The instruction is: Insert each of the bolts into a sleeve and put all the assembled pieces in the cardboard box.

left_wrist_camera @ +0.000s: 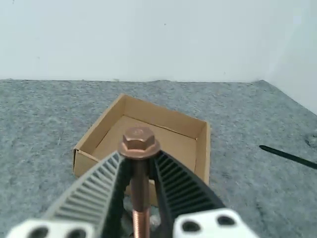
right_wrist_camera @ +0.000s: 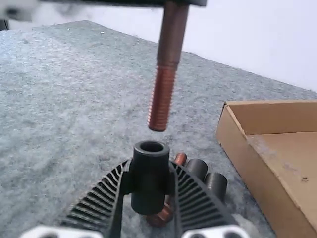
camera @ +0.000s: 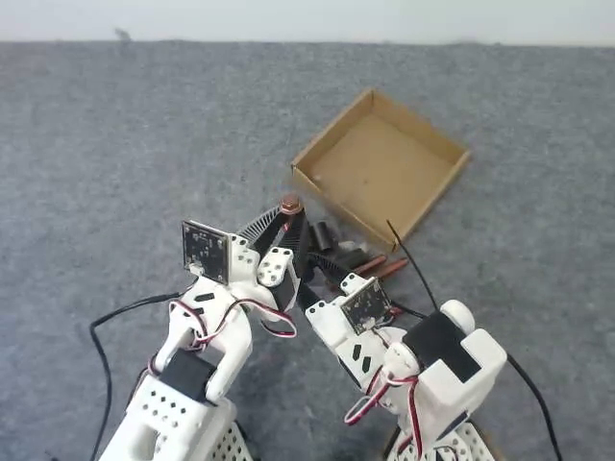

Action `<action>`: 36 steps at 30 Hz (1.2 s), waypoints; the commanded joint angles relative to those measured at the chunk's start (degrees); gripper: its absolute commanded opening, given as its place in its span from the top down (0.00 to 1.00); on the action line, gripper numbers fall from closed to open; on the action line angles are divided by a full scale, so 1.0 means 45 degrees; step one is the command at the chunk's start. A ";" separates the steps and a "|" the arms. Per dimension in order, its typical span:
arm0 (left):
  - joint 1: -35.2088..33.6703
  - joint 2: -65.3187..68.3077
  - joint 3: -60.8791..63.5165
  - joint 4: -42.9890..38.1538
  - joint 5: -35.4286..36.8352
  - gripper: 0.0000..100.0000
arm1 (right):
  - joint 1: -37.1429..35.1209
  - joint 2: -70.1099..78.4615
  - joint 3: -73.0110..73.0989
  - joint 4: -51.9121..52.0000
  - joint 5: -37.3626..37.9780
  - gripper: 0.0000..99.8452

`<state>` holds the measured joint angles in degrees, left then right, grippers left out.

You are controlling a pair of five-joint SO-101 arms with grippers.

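My left gripper (left_wrist_camera: 138, 161) is shut on a copper bolt (left_wrist_camera: 138, 144), which hangs upright with its hex head on top and its threaded end down. In the high view this left gripper (camera: 290, 219) and bolt (camera: 290, 205) sit just in front of the cardboard box (camera: 380, 168). My right gripper (right_wrist_camera: 150, 173) is shut on a black sleeve (right_wrist_camera: 150, 171), held upright with its bore open upward. The bolt (right_wrist_camera: 163, 89) ends slightly above the sleeve's mouth, a small gap apart and a little off to one side. The box is empty.
Loose black sleeves (right_wrist_camera: 208, 178) and copper bolts (right_wrist_camera: 179, 158) lie on the grey carpet between the grippers and the box (right_wrist_camera: 287, 153). In the high view these are the sleeves (camera: 322, 233) and bolts (camera: 380, 266). A black cable (camera: 408, 254) runs past the box corner.
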<state>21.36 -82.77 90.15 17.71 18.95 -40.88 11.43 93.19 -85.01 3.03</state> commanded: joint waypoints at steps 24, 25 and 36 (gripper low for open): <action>-0.0684 -0.0332 0.0400 -0.1700 0.0918 0.99 | -0.0029 -0.0186 0.0020 0.0010 0.0156 0.99; -0.0684 -0.0332 0.0459 -0.1700 0.0918 0.99 | -0.0029 -0.0186 0.0020 0.0010 0.0156 0.99; -0.0684 -0.0332 0.0811 -0.1700 0.0918 0.99 | -0.0029 -0.0186 0.0020 0.0010 0.0156 0.99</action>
<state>18.02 -83.12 94.64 12.00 22.81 -40.88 11.43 93.19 -85.01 3.03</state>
